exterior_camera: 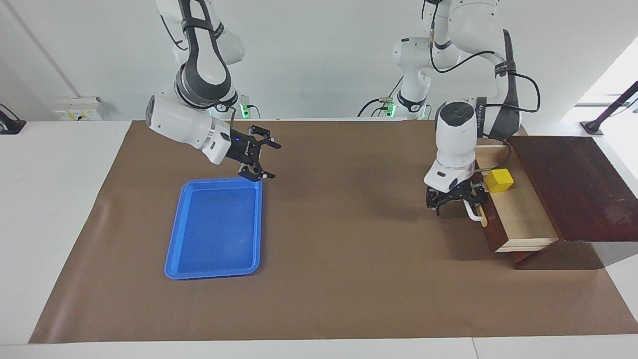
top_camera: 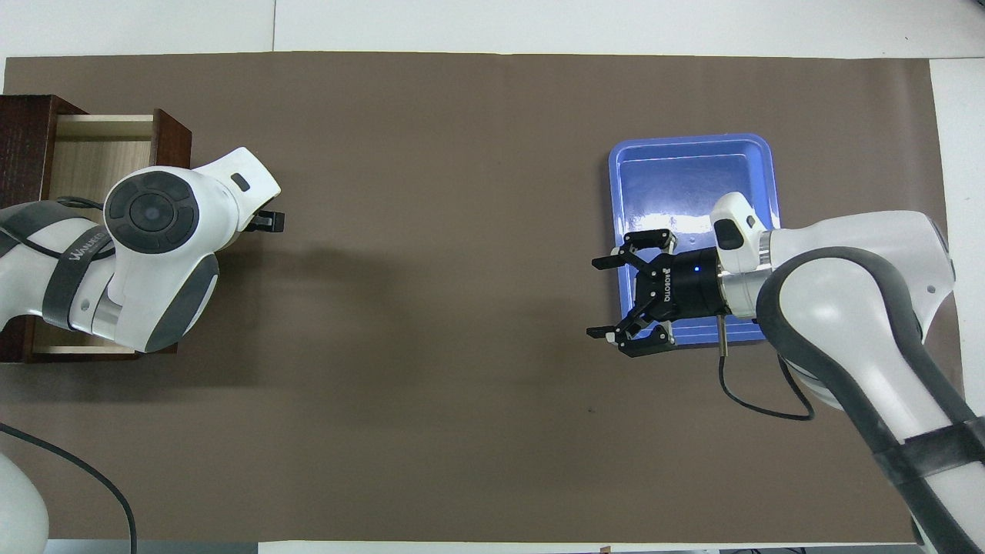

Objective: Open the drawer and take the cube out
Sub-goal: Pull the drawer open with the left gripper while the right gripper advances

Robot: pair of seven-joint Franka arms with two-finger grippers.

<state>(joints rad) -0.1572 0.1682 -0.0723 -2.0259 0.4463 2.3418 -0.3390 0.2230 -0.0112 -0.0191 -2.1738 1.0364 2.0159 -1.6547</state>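
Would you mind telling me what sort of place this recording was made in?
Most likely a robotics lab bench: two white Franka arms at a table under a brown mat, with staged props only, a wooden drawer holding a yellow cube and a blue tray.

Robot lab: paper-covered table (exterior_camera: 349,299), white walls.

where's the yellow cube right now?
In the facing view the yellow cube sits inside the open drawer, at the left arm's end of the table, beside the left gripper at the drawer's handle; the overhead view hides it.
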